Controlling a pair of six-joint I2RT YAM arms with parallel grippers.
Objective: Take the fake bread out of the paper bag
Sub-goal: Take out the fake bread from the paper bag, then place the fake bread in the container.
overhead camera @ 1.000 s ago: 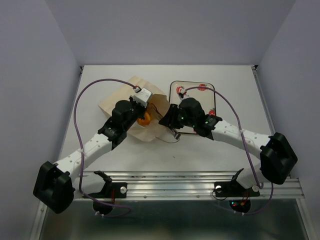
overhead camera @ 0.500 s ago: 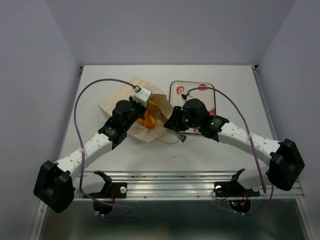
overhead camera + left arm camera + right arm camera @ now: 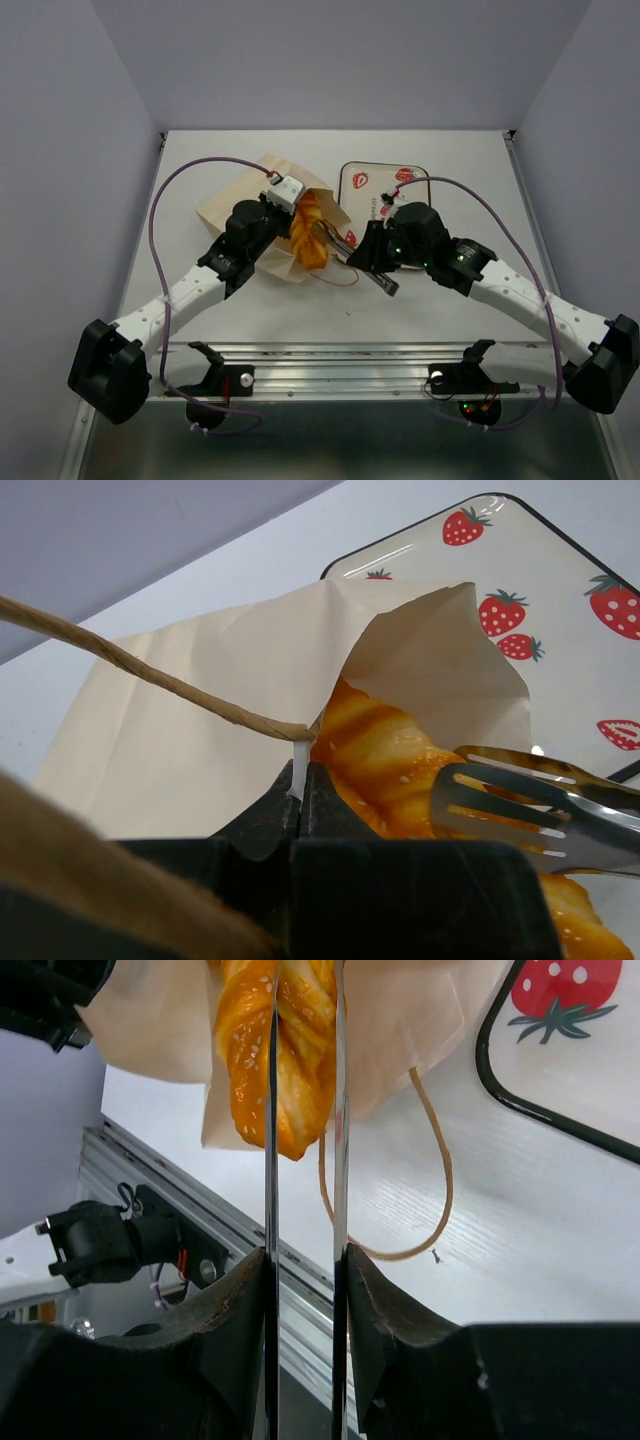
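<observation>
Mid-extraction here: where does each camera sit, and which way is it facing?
Top external: above and behind the bases, looking down at the table; both arms show.
Left wrist: faces the paper bag mouth, loaf and tongs; left end effector pinches the bag edge.
Right wrist: looks along the tongs at the loaf; right end effector grips them.
Shared: all three show bag, loaf and strawberry tray.

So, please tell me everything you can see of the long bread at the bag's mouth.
The long loaf is glossy golden-orange, twisted in ridges, with pale specks; it looks like plastic. It pokes partly out of the paper bag mouth, resting on the bag's paper. The metal tongs, held in the right gripper, clamp its two sides.
</observation>
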